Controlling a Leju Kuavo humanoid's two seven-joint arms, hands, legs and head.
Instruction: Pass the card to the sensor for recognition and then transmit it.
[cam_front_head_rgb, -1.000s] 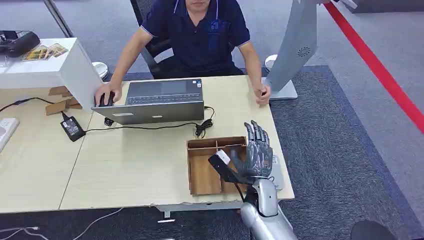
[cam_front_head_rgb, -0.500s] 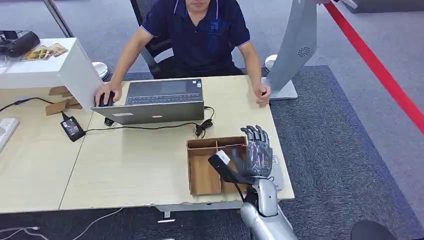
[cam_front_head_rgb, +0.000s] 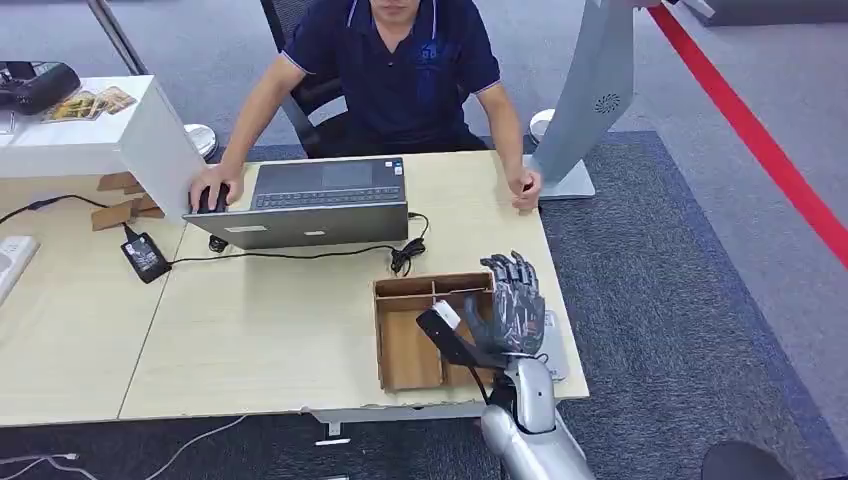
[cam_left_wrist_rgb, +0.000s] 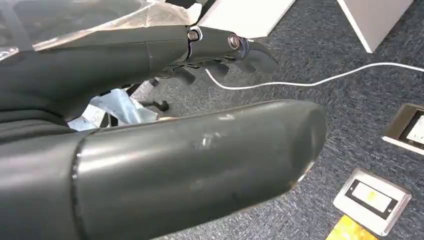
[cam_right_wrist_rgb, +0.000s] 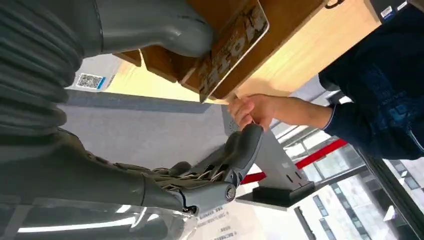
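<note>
1 card (cam_front_head_rgb: 440, 322) in wooden tray

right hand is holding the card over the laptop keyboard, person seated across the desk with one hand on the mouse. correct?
Not quite. The right hand is empty and over the wooden tray near the robot's edge of the desk, not over the laptop, which sits farther back in front of the person. The head view shows this. The rest stands: the person sits across the desk, one hand on the mouse.
</note>
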